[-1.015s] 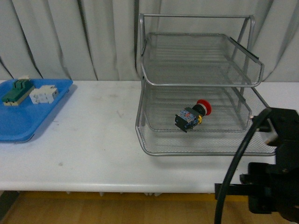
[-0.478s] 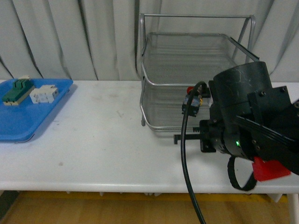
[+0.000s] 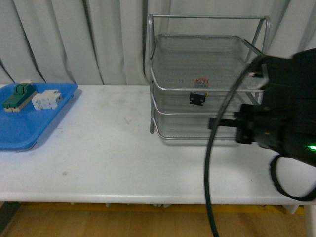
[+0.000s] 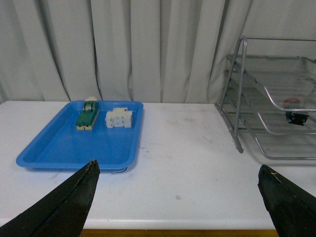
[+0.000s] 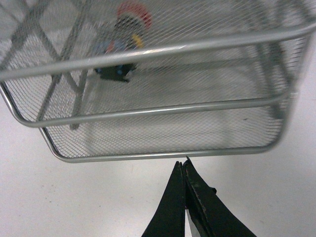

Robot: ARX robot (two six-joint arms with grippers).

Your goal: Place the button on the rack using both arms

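— Where is the button (image 3: 199, 93) now?

— It lies on its side inside the rack (image 3: 207, 84), in the middle tray, red cap toward the back. From my right wrist I see it through the mesh, behind the front rails.

— And your hands?

— My right hand (image 5: 183, 168) has its fingers pressed together, holding nothing, tips just at the front rail of the lowest tray. My left hand (image 4: 177, 182) hangs well away over the bench (image 3: 98, 148), fingers wide apart and empty, nearer the blue tray (image 4: 74, 143) with the green block (image 4: 87, 115) and the white connector (image 4: 119, 118).

— So what is the step?

— I judge it is seating the trays flush in the frame. To do it well I would push square on the rail's middle, slowly, so the rack does not skid or twist and the button does not roll. If the rack slides, my left hand could brace the frame post.
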